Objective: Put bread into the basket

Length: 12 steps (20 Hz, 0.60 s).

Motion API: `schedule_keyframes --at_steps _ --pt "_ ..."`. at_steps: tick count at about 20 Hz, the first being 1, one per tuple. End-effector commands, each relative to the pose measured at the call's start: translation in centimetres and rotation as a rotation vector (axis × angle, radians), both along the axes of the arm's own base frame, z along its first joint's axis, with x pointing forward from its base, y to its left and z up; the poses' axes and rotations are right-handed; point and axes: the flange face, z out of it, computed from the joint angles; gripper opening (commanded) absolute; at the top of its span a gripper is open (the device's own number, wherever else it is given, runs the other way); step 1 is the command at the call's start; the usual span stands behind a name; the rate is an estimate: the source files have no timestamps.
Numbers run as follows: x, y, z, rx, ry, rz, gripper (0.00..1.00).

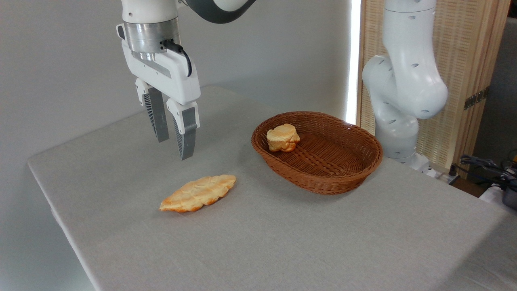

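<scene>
One bread (198,192) is seen flat on the desk (282,242), long axis running lower-left to upper-right. One basket (323,182) holds one roll (282,138). Pincer (173,147) hangs above, fully open, empty.

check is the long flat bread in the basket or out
Out. The bread lies flat on the table, left of the basket.

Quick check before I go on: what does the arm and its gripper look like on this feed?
The arm is glossy white with rounded joints, small dark dimples and a dark grey band near the wrist. A bare metal collar sits above the white gripper body, where a black cable plugs in and loops down. The two fingers are long, grey, tapered, ribbed along the edges and held in white mounts.
</scene>
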Motion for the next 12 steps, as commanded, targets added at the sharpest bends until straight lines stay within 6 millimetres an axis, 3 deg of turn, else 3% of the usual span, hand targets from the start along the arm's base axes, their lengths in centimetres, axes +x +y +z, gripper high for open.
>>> schedule_keyframes --at_steps 1,12 --pt "0.36 0.09 0.42 0.005 -0.016 -0.006 1.0" --pt "0.46 0.07 0.33 0.004 -0.02 -0.006 1.0"
